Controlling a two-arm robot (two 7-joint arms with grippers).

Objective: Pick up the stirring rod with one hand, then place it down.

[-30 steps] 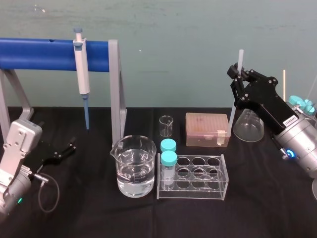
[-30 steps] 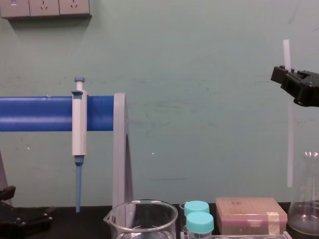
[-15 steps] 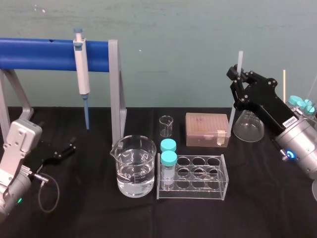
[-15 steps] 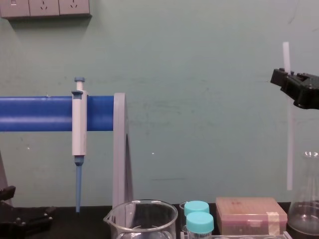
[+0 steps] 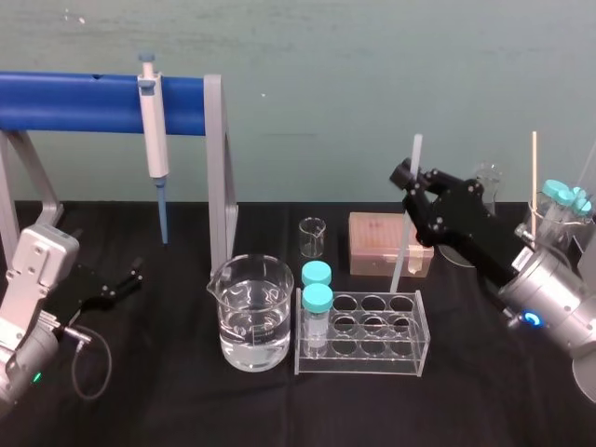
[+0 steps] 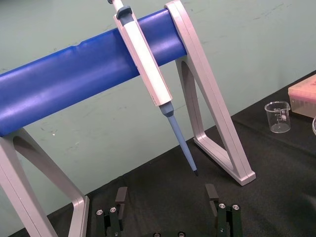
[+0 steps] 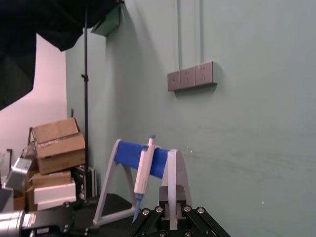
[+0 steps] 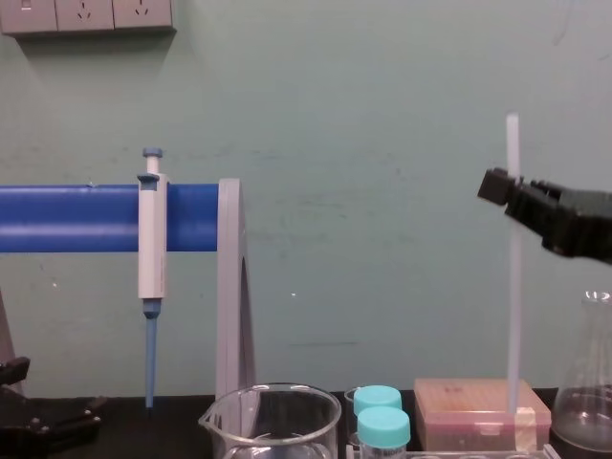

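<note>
Whitish stirring rod (image 5: 400,247) is clamped upright in the right gripper (image 5: 408,176), partly hidden by its jaws; left gripper (image 5: 121,282) lies parked, jaws apart.

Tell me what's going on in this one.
The right gripper is shut on the stirring rod and holds it nearly upright above the table. The rod's lower end hangs near the tip box and the tube rack. It has not been set down yet. The left gripper sits parked and open at the table's left side, by the pipette stand.
</note>
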